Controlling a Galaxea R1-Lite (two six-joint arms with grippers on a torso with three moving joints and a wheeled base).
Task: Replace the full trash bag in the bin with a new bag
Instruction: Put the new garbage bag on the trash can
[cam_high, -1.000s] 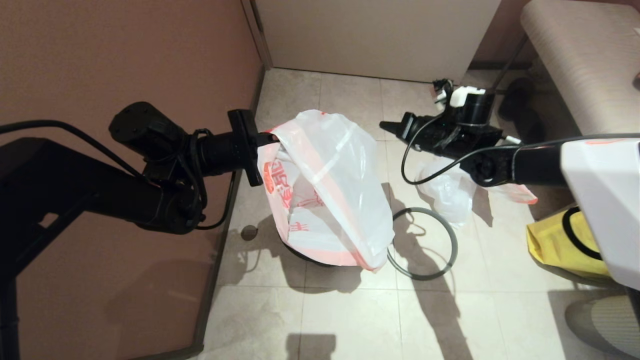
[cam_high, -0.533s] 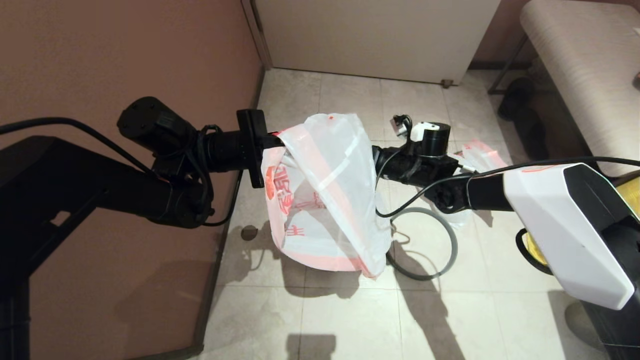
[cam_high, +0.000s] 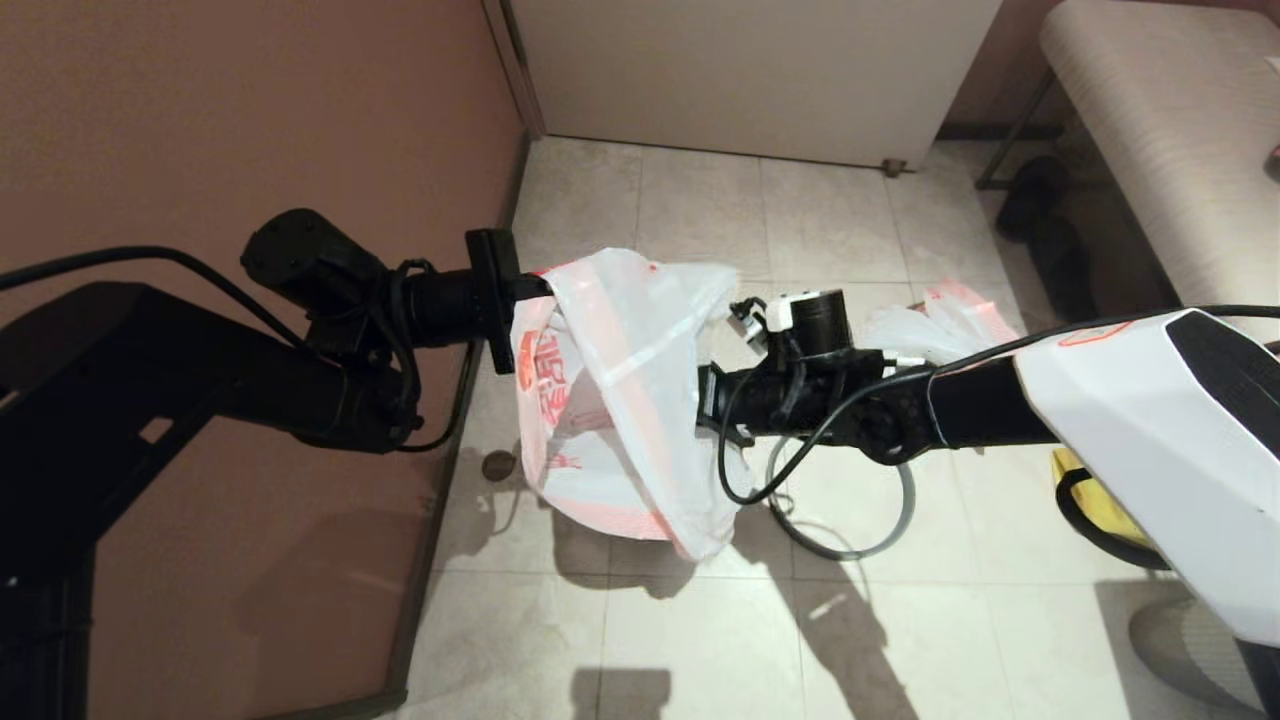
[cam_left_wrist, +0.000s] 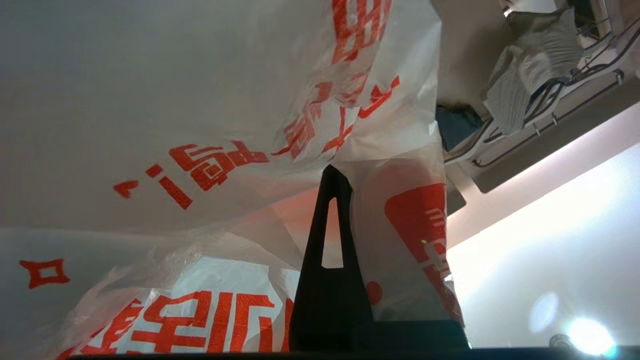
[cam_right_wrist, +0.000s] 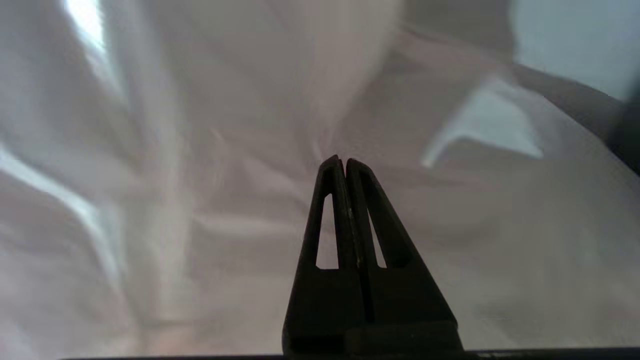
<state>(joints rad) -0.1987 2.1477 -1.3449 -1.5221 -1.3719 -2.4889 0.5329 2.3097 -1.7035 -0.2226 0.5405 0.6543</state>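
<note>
Head view first: the new bag (cam_high: 620, 390) hung in the air from the left gripper (cam_high: 535, 287), which was clamped on its upper edge close to the pink wall (cam_high: 250, 120). The bag's lower end sagged over the spot where the bin should stand, so the bin itself was hidden and I could not tell how much of the bag was inside it. Just beside the bag, on the side away from the wall, the grey ring rim (cam_high: 880, 530) lay loose on the floor (cam_high: 700, 640), not fitted. Farther from the bag on that same side, the full trash bag (cam_high: 945, 320) sat on the tiles, already out of the bin. The right gripper (cam_high: 712, 412) pressed against the new bag's far flank. A yellow bag (cam_high: 1075, 480) peeked out beyond the right arm.

Left wrist view: the left gripper (cam_left_wrist: 330, 175) was closed, pinching the printed plastic of the new bag (cam_left_wrist: 200, 125), which filled most of the sight.

Right wrist view: the right gripper (cam_right_wrist: 345, 161) had its fingers pressed together with nothing between them, its tip nosing into the new bag's pale film (cam_right_wrist: 200, 200).

By my reckoning, removal was done; spreading the new bag into the bin and seating the ring remained.
</note>
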